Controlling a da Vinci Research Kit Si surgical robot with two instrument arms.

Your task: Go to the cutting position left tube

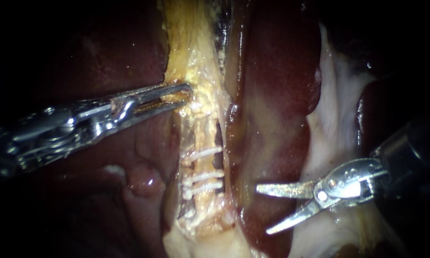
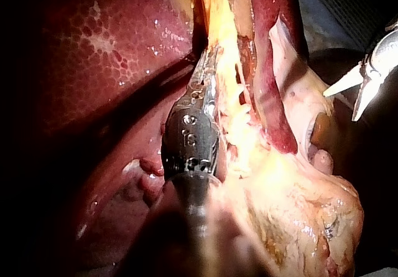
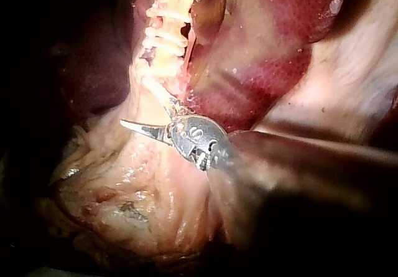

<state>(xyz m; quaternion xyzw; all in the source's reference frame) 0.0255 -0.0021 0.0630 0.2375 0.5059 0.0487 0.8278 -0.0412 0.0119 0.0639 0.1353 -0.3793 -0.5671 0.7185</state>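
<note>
Now the left instrument [image 1: 182,96] clamps yellowish tissue [image 1: 188,48] just above the clipped tube [image 1: 204,138], which lies between liver [image 1: 267,95] lobes; the right instrument [image 1: 263,210], jaws spread wide and empty, hovers over the liver beside the white clips [image 1: 203,154]

A pale yellow strand, probably the left tube [image 1: 203,165], runs upright, crossed by three white clips [image 1: 203,179]. It lies just below the left instrument [image 1: 184,97], whose jaws pinch yellow tissue [image 1: 191,57], and apart from the right instrument [image 1: 263,210], whose jaws gape.
</note>
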